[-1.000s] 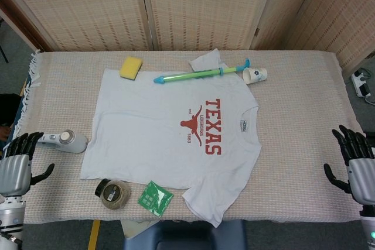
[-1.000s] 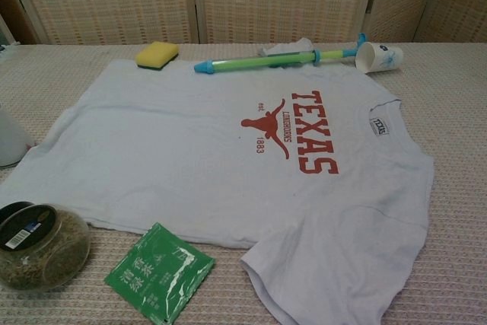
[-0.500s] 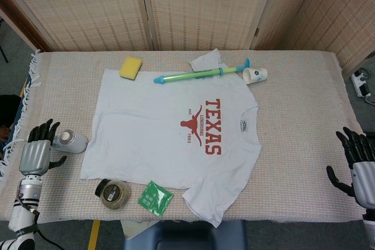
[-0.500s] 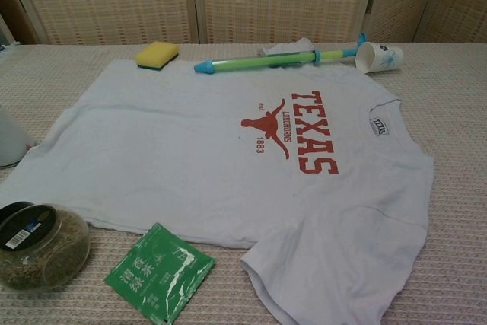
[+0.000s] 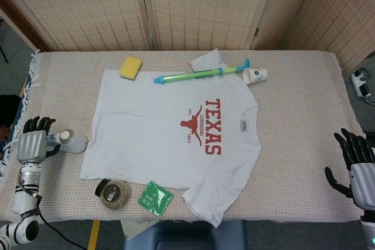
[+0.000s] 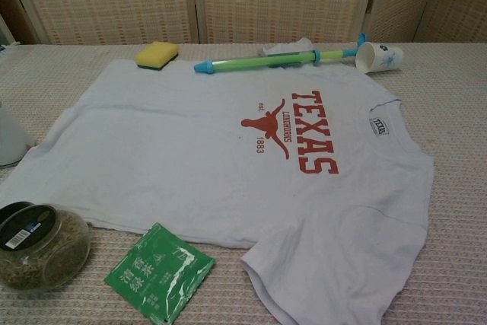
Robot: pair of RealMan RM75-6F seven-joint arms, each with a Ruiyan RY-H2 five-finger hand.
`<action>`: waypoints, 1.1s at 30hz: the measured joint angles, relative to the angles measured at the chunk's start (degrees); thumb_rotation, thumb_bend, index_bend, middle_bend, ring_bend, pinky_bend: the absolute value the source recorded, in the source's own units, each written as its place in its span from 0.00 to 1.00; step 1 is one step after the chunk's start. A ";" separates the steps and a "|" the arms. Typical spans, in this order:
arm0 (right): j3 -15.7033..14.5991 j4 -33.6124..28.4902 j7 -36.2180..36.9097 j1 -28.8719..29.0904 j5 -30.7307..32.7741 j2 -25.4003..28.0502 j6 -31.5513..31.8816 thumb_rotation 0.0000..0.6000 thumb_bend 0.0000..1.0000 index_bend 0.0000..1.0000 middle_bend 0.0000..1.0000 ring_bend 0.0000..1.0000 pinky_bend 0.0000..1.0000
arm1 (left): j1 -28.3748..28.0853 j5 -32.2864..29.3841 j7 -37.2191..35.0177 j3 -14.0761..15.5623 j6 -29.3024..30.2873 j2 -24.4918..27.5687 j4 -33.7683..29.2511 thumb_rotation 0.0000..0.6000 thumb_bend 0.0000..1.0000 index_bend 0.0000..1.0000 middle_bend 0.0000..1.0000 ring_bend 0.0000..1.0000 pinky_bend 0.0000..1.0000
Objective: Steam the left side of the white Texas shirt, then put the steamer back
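Trouble, if it comes, will most likely come at the pick-up: the steamer (image 5: 69, 141) lies on its side at the left edge of the surface (image 5: 293, 115), just beside the bottom hem of the shirt (image 5: 170, 133), and the left hand (image 5: 32, 144) is laid over its handle end. From where I stand I cannot tell whether the fingers have closed round the handle or only rest on it. A loose hold could let the steamer roll off the near edge, or swing its head down onto the cloth and drag the hem into folds. The jar (image 5: 113, 192) and the green packet (image 5: 155, 197) sit close along the front hem and could be knocked on the way across.

The steamer's long axis runs left to right along the surface, round head toward the shirt, handle toward the hand. The shirt itself lies flat with its collar toward the right, its red lettering turned sideways.

The right hand (image 5: 356, 165) hangs well apart at the far right, fingers spread, holding nothing
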 measured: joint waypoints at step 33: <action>-0.06 -2.41 -2.51 -0.93 0.39 0.49 0.30 0.99 0.36 0.00 0.00 0.00 0.01 | -6.41 -0.60 -5.45 -0.53 -10.12 -7.25 23.13 1.00 0.42 0.50 0.46 0.29 0.25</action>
